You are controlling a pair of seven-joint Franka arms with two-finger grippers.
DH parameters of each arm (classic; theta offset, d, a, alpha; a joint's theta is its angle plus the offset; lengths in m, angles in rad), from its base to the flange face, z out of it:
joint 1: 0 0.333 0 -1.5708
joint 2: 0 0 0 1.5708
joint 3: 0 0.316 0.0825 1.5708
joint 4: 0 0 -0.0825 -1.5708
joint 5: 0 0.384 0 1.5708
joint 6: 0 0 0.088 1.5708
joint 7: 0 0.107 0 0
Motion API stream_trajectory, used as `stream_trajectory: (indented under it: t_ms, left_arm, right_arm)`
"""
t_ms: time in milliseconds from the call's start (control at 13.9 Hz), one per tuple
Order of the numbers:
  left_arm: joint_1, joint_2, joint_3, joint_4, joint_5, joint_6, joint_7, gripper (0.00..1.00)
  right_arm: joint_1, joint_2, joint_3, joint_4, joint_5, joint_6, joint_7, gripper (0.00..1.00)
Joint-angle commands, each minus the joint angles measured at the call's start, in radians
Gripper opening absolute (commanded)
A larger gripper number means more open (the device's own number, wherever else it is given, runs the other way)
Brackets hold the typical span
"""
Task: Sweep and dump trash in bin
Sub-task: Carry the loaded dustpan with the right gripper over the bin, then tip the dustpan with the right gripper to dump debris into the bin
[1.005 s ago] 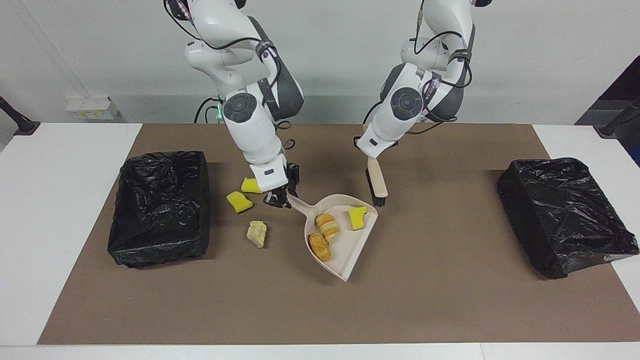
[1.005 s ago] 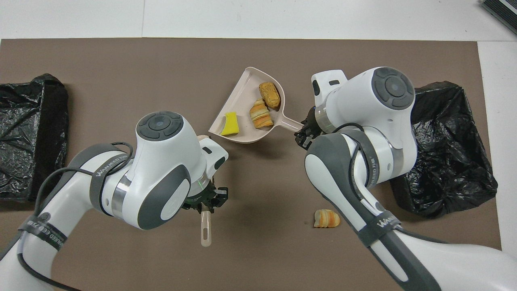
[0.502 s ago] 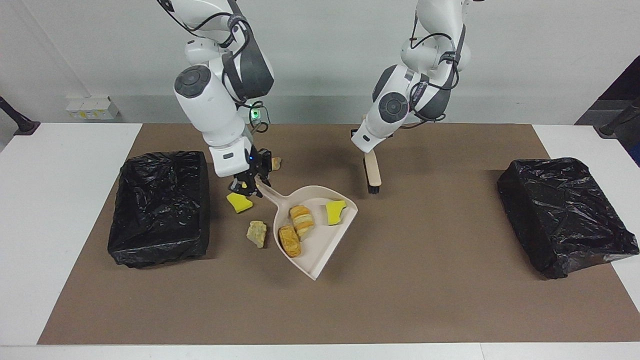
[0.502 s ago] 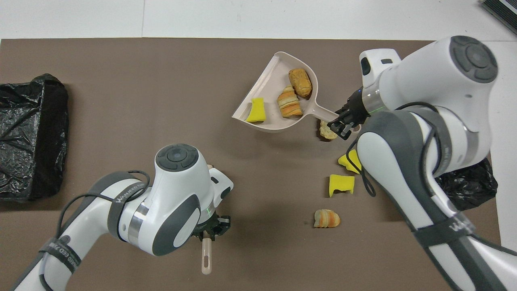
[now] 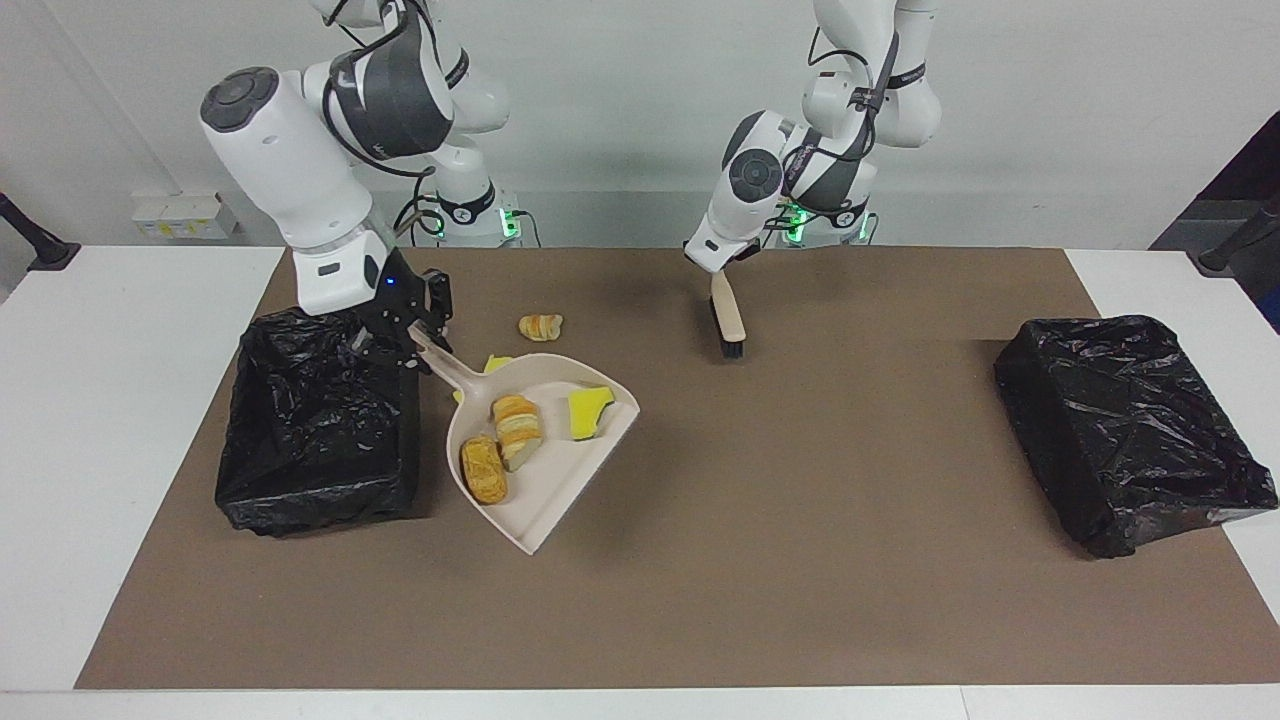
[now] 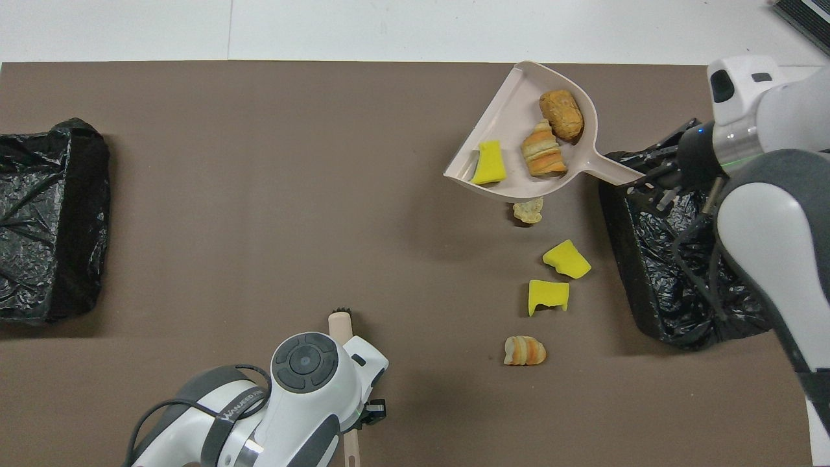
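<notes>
Two black-lined bins sit at either end of the worktop (image 5: 1150, 270), on its brown mat (image 5: 800, 560): one bin (image 5: 1130, 430) toward the left arm's end, the other bin (image 5: 320, 420) toward the right arm's end. Between them the beige dustpan (image 5: 545, 450) hangs in the air, its handle clamped in the right end effector (image 5: 405, 340), which is over that nearer bin's rim.

Three pieces of trash ride in the pan: a yellow sponge chunk (image 5: 590, 408), a layered orange lump (image 5: 517, 428) and a brown bread lump (image 5: 483, 470).

Four scraps remain on the mat, so by my reckoning the job is not quite half done and nothing has been dumped: a pale crumbly lump (image 6: 528, 209) just beside the pan's edge, two yellow chunks (image 6: 565, 258) and (image 6: 548, 295), and a striped lump (image 6: 525, 350) nearest the robots.

A second ago the pan already hung over the middle of the mat; it has since been lifted higher and carried toward the bin. The left end effector (image 5: 722, 283), closed on the brush (image 5: 728, 320), has drawn back toward the robots and is still lowering the brush.
</notes>
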Motion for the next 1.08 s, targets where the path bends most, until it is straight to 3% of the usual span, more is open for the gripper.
stream_trajectory:
  t_ms: [0, 431, 502, 574, 1005]
  left_arm:
    - [-0.024, -0.034, 0.014, -0.041, -0.044, 0.037, -0.019, 0.0]
    - [-0.024, -0.02, 0.016, -0.038, -0.07, 0.029, 0.001, 0.03]
    - [-0.026, -0.02, 0.016, -0.036, -0.07, 0.028, -0.002, 0.4]
    - [-0.021, -0.017, 0.016, -0.027, -0.07, 0.018, -0.004, 0.99]
    - [0.052, 0.012, 0.024, 0.111, -0.066, -0.097, -0.003, 1.0]
  right_arm:
    - [-0.101, -0.016, 0.009, -0.011, -0.003, -0.024, -0.205, 0.0]
    - [-0.28, -0.017, 0.004, 0.002, -0.079, -0.096, -0.45, 0.0]
    - [-0.292, -0.017, 0.004, 0.007, -0.119, -0.102, -0.468, 0.0]
    - [-0.305, -0.016, 0.006, 0.012, -0.167, -0.104, -0.494, 0.0]
    - [-0.362, -0.005, -0.005, 0.041, -0.265, -0.109, -0.71, 0.0]
